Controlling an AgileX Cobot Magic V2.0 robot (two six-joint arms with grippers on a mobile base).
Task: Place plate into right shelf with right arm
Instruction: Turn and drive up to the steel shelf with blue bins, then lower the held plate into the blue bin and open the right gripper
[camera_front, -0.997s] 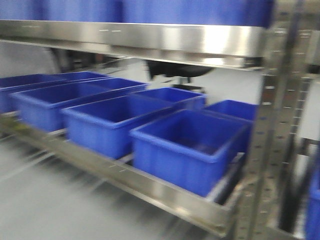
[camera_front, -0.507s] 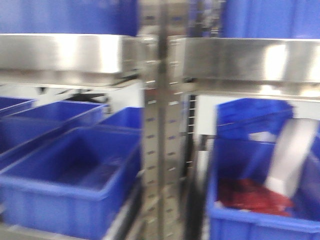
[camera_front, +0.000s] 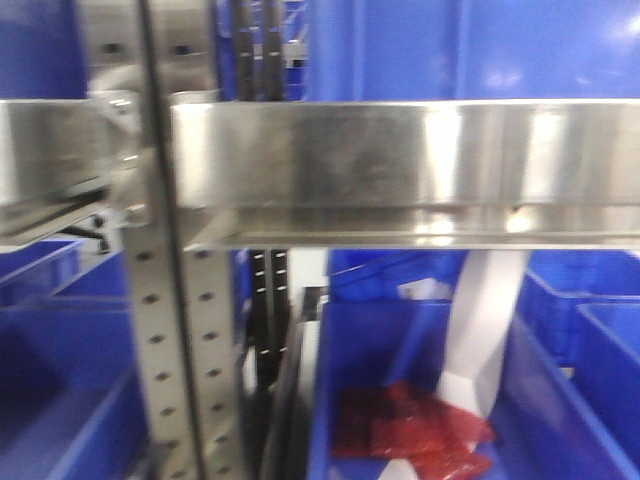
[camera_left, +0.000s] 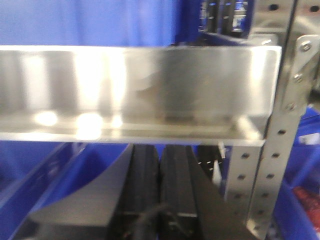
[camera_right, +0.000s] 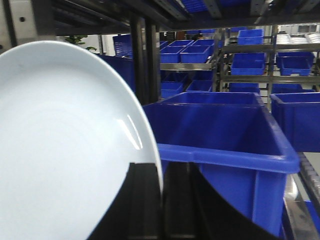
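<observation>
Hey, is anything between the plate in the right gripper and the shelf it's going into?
Yes. A blue bin sits straight ahead of the right gripper, and a dark upright stands just behind the plate.

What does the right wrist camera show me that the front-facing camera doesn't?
Only the right wrist view shows the plate, its edge pinched in the right gripper, with a blue bin just ahead. Only the front-facing view shows the right shelf up close, with its perforated upright, and red packets and a white strip in the bin below. Both show blue bins on steel racking.
</observation>
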